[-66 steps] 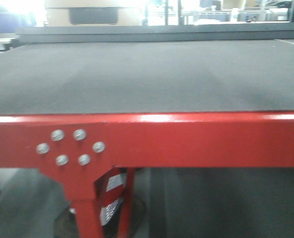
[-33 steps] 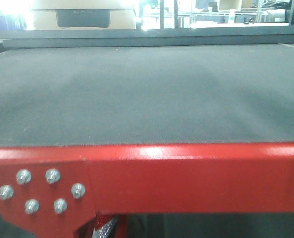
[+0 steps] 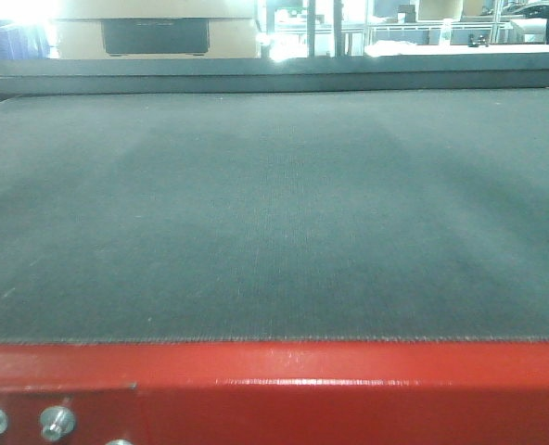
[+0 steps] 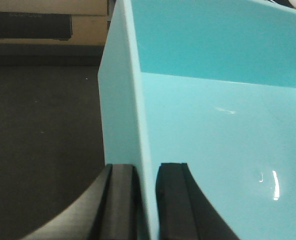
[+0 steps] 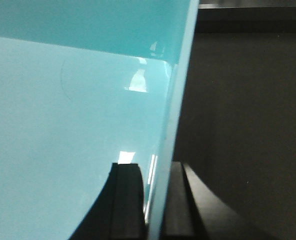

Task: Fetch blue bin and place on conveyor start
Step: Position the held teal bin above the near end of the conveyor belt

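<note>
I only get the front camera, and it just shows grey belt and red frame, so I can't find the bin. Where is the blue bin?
Observer: Both arms have it. In the left wrist view, the left gripper is shut on one side wall of the blue bin, one finger inside and one outside.
Operator: And the other arm?
Observer: The right gripper is shut on the opposite wall the same way.
Operator: Is it over the belt?
Observer: A dark grey surface that looks like the belt shows beside the bin. I cannot tell if the bin touches it.
</note>
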